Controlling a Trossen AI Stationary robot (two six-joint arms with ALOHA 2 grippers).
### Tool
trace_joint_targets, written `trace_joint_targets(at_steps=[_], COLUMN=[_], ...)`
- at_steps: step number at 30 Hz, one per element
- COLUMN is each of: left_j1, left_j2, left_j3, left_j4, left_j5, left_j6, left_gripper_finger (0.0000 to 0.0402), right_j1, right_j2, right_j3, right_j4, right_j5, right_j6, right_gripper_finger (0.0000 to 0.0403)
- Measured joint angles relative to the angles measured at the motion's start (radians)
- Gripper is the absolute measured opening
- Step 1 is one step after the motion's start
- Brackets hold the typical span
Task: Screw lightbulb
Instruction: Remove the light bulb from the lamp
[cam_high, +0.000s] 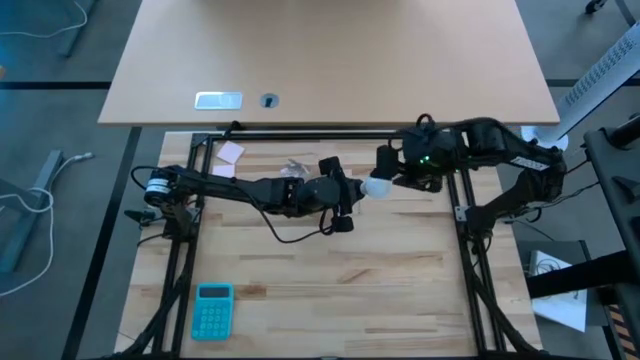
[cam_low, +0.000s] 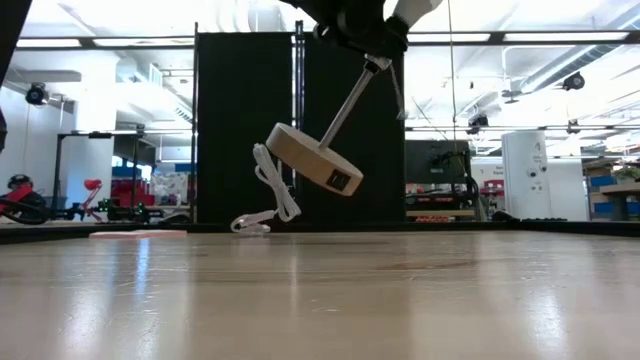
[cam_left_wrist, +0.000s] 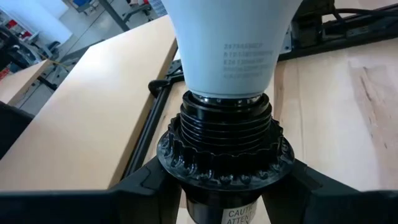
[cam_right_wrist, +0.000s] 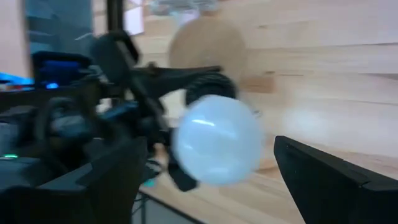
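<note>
The white frosted lightbulb (cam_high: 375, 187) sits with its neck (cam_left_wrist: 227, 62) in the mouth of a lamp's black ribbed socket (cam_left_wrist: 227, 134). My left gripper (cam_high: 345, 195) reaches in from the table's left and is shut on that socket. The lamp's round wooden disc (cam_low: 310, 160) hangs tilted in the air on a thin stem. Its white cord (cam_low: 272, 190) droops down onto the table. My right gripper (cam_right_wrist: 208, 152) is open. Its fingers stand on either side of the bulb's round end (cam_right_wrist: 217, 140), apart from it. My left gripper pinches the socket's body (cam_left_wrist: 193, 202) just below the toothed collar, one finger (cam_left_wrist: 137, 193) on each side. The fingers come from the table's left, slanting slightly down. The lamp is lifted clear, disc tilted below, and only its cord lies on the table.
A crumpled clear wrapper (cam_high: 293, 170) and pink notes (cam_high: 230, 152) lie at the far left of the wooden tabletop. A turquoise calculator (cam_high: 212, 308) lies near the front left. A black frame (cam_high: 300, 135) borders the table; a second tan table (cam_high: 330, 60) stands beyond.
</note>
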Motion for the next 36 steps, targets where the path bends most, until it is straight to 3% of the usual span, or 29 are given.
trace_joint_targets(at_steps=[7,28,36], left_j1=[0.0,-0.015,-0.024], left_j2=[0.001,0.0,-0.001], left_j3=[-0.002,-0.003,-0.003], left_j4=[0.0,0.0,0.001], left_j5=[-0.001,0.0,0.0], left_j6=[-0.033,-0.046,-0.041], left_gripper_finger=[0.0163,0.0163,0.0163], right_j1=[-0.001,-0.016,-0.024], right_j2=[0.056,0.094,0.086], right_j3=[-0.004,-0.003,-0.003], right_j4=[-0.064,-0.017,-0.022], right_j5=[-0.099,-0.105,-0.138], right_j6=[-0.003,-0.079,-0.01], right_gripper_finger=[0.0346,0.0346,0.0346])
